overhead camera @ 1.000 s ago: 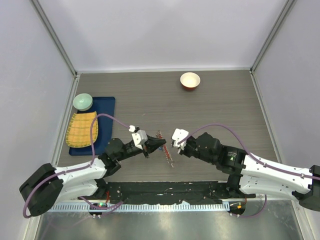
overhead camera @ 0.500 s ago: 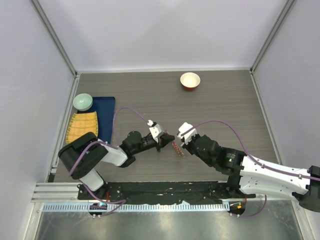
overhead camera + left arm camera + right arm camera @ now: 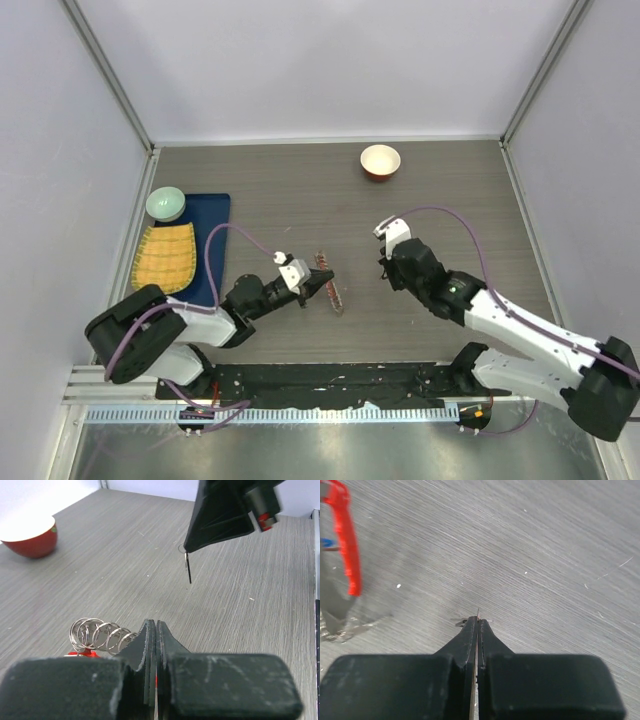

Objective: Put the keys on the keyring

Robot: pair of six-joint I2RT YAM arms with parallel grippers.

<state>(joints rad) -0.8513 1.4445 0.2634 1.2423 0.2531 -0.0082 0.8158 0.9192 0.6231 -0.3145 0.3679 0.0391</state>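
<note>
Just off my left fingertips: the keyring (image 3: 329, 283), a red curved bar joined to a string of silvery wire loops, slanting across the overhead view.
Keyring close up: the loops overlap like a coil just left of my left gripper (image 3: 156, 626). The red bar shows low beside them, mostly hidden by my own finger.
Left gripper: jaws pressed flat together, pinching the keyring at its red end.
Right gripper (image 3: 477, 622): jaws shut tight on a thin silvery key (image 3: 187, 569), which hangs straight down below the tips, edge-on.
Around: a red-rimmed white bowl (image 3: 380, 161) stands far beyond both sets of tips. A blue tray (image 3: 214, 215) with a green bowl (image 3: 166, 203) and a yellow woven mat (image 3: 165, 257) sits well out past my left arm.
Between key and keyring: a stretch of grey wood-grain table (image 3: 450, 200); the two are apart.
Keyring from my right tips: ahead and off to the left. Its red bar is at the upper left edge of my right wrist view, with its shadow on the wood below it. Beside it is a speck of blue, too cropped to name.
</note>
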